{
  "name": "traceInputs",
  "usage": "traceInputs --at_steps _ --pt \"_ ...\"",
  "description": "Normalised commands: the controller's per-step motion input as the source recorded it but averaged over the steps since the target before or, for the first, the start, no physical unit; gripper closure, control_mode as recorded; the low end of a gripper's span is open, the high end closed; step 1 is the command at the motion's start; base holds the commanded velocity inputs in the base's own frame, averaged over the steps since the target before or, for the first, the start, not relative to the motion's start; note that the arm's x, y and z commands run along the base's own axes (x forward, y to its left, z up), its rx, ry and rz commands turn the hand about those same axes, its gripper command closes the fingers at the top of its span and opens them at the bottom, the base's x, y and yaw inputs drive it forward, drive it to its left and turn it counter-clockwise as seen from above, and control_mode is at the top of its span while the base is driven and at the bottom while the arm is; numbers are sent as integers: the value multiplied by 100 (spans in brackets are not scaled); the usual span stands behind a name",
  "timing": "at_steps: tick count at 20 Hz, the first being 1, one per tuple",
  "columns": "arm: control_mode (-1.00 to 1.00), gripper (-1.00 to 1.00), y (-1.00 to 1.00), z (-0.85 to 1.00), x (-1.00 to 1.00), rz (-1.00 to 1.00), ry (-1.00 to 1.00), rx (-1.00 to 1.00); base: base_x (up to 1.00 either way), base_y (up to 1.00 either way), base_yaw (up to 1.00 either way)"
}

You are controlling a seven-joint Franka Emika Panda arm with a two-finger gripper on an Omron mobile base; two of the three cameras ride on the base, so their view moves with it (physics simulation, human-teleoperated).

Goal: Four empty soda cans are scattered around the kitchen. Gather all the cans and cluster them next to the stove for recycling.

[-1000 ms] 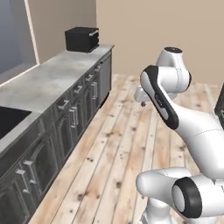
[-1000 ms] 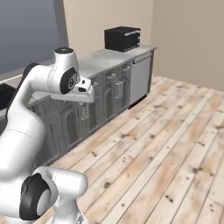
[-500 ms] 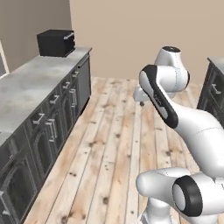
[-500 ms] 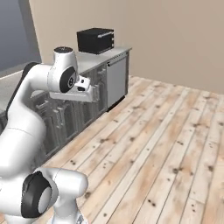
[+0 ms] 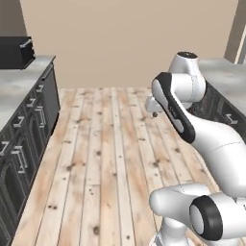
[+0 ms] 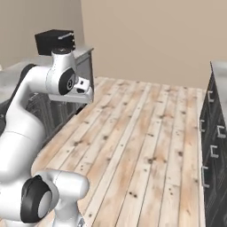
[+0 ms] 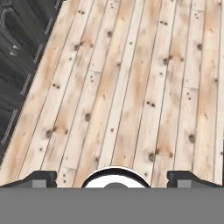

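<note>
No soda cans and no stove are in view. My gripper (image 5: 153, 111) hangs folded in front of the arm's upper link, high above the kitchen's light plank floor (image 5: 105, 158). From the right it is the gripper (image 6: 88, 95) pointing down beside the grey cabinets. In the hand view the gripper (image 7: 114, 177) is open: its two dark fingertips (image 7: 41, 177) stand far apart with nothing between them, over bare floor planks (image 7: 131, 87).
A black microwave (image 5: 14, 52) (image 6: 55, 41) sits on the marble counter at the left, above grey cabinets (image 5: 24, 144). A second run of grey cabinets (image 6: 215, 146) lines the right side (image 5: 226, 110). A beige wall (image 5: 129, 38) closes the far end.
The whole picture has swung: the base has turned, so the left counter and microwave slid left and the right cabinets came into view. The arm keeps its pose, gripper still open.
</note>
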Motion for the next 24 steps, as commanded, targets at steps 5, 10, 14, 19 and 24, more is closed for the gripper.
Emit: traceInputs --at_steps 5,10,14,19,24 --pt "100 -100 0 0 0 0 0 0 64 13 -25" --pt "100 -100 0 0 0 0 0 0 79 22 -18" --pt "100 -100 0 0 0 0 0 0 87 38 -16" --pt "100 -100 0 0 0 0 0 0 95 43 -16" --pt "100 -100 0 0 0 0 0 0 97 46 -15"
